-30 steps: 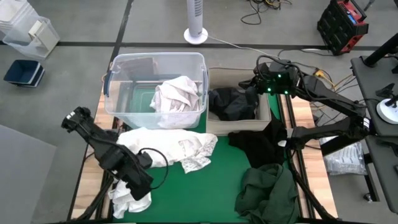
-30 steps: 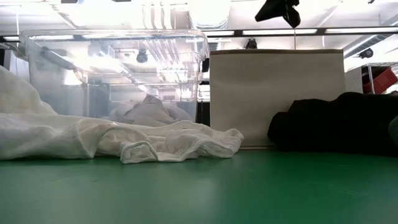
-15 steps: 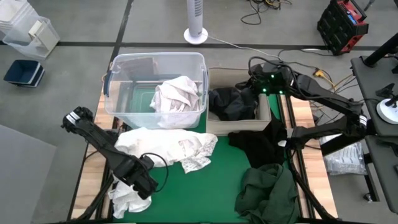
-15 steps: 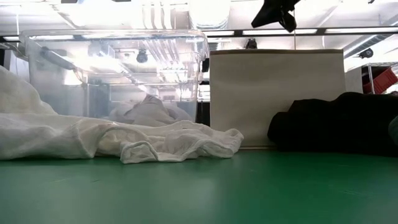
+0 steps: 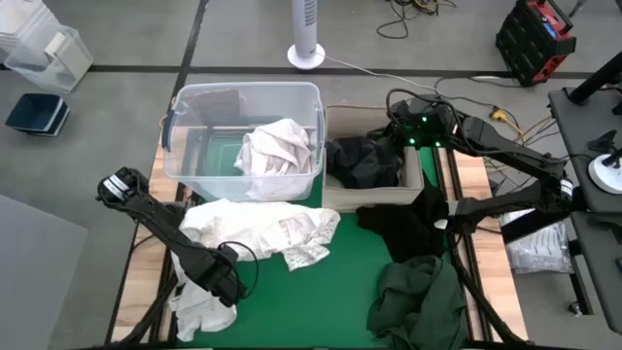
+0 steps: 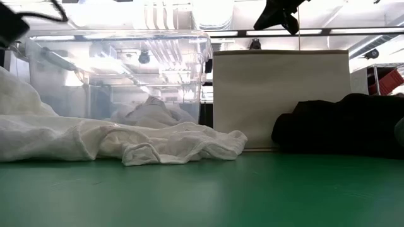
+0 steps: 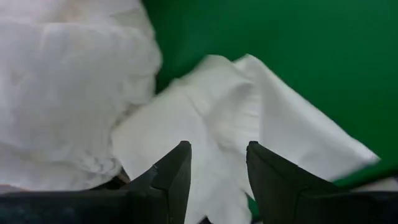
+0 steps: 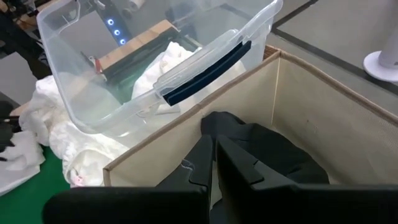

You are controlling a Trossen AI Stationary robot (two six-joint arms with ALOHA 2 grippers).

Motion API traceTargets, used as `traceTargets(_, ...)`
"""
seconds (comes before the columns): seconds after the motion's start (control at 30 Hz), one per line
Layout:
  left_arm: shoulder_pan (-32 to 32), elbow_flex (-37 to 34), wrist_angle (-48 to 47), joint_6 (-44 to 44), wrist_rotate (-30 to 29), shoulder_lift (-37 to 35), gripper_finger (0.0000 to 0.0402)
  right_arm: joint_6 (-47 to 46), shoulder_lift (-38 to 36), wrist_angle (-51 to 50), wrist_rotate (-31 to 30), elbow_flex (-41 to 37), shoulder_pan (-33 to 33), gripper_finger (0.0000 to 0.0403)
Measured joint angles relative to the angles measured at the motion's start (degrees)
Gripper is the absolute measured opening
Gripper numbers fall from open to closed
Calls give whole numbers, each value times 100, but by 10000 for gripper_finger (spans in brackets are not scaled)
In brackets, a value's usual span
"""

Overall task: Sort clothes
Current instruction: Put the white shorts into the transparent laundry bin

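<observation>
hovering over the white garment (image 7: 205, 124) near the worktop's front corner, the left hand (image 7: 217, 163) is released; the right hand (image 8: 212, 155), fingers together and empty, hangs above the beige bin (image 8: 292, 93).

Wood tabletop (image 5: 476, 180) with green mat (image 5: 335, 282) over the middle. Far side: clear bin (image 5: 243, 97) and beige box (image 5: 335, 199), side by side, touching. On the mat: white clothes (image 5: 258, 228) spread at left, running off the mat's left edge; black garment (image 5: 403, 224) in front of the box; dark green garment (image 5: 418, 301) at near right.
</observation>
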State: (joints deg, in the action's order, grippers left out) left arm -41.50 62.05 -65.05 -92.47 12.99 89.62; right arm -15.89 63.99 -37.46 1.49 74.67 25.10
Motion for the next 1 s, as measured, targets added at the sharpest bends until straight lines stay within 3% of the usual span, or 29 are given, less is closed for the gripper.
traceTargets(0.13, 0, -301, 110, -106, 1, 0, 134, -3, 0, -1, -2, 0, 0, 13)
traceTargets(0.37, 0, -826, 1124, -280, 55, 31, 134, -14, 0, -1, -2, 0, 0, 13)
traceTargets(0.67, -9, -1354, 1483, -507, 7, 253, 128, -16, 0, -1, -2, 0, 0, 13)
traceTargets(0.83, -9, -1481, 1641, -343, 20, 337, 101, -15, 0, -1, -2, 0, 0, 13)
traceTargets(1.0, -29, -1452, 1600, -204, -162, 314, 29, -1, 0, -1, -4, 0, 0, 13)
